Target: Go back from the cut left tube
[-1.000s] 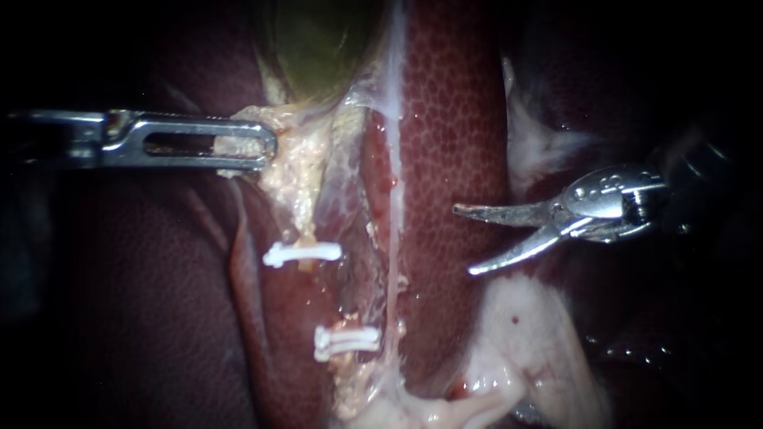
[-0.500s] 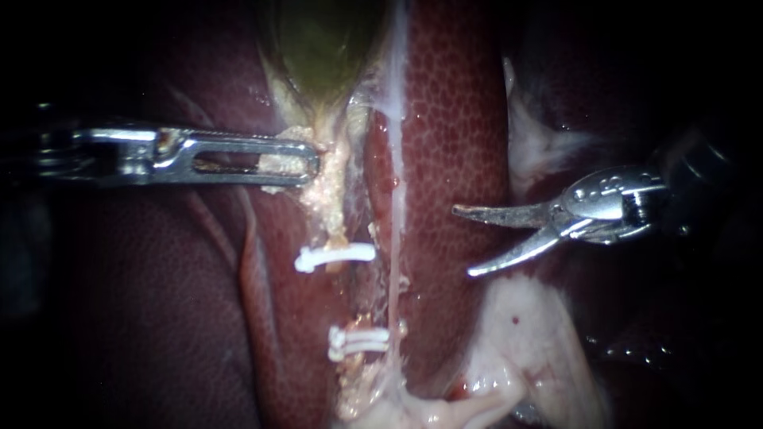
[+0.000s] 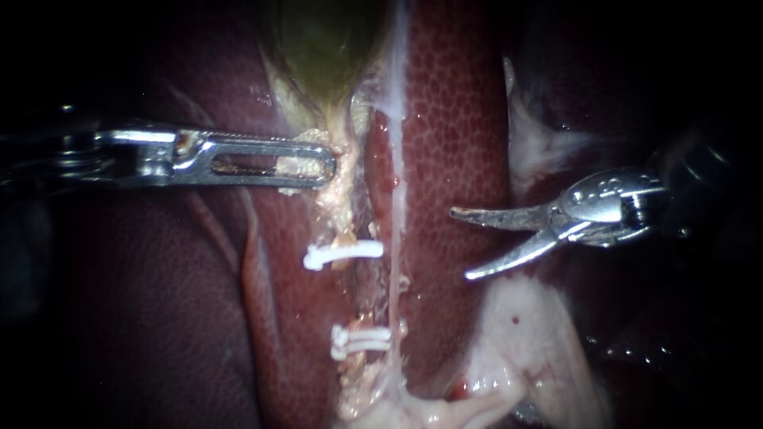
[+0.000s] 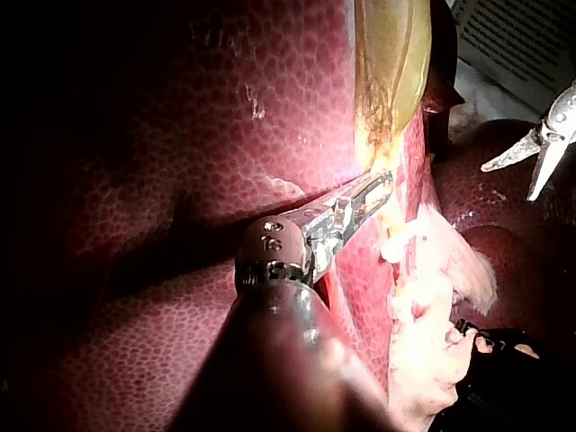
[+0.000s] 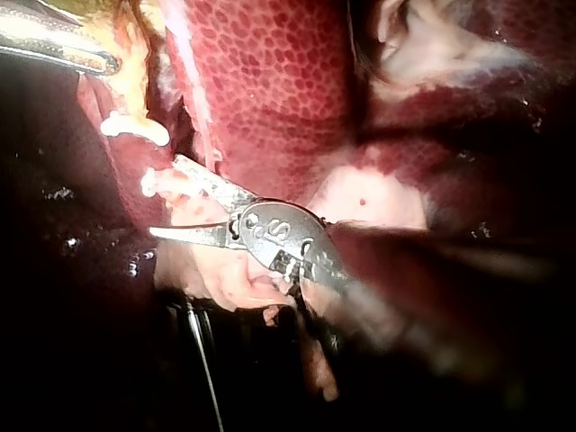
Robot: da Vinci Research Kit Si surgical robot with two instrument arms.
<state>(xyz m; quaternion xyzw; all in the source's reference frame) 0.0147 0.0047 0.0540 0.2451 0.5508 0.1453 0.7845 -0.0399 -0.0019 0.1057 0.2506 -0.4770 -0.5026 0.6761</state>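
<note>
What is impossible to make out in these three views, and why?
Endoscope view: darkness swallows the shaft of the left instrument; pale tissue and shadow obscure the gap between the clips.
Left wrist view: the left instrument's shaft hides the liver beneath.
Right wrist view: the shaft of the right instrument is blurred; shadow hides the tissue beside it.

Endoscope faces the liver head-on, close. Left wrist camera looks along the left instrument toward the gallbladder. Right wrist camera sits close behind the right instrument. Endoscope and right wrist views share the upper clip.
</note>
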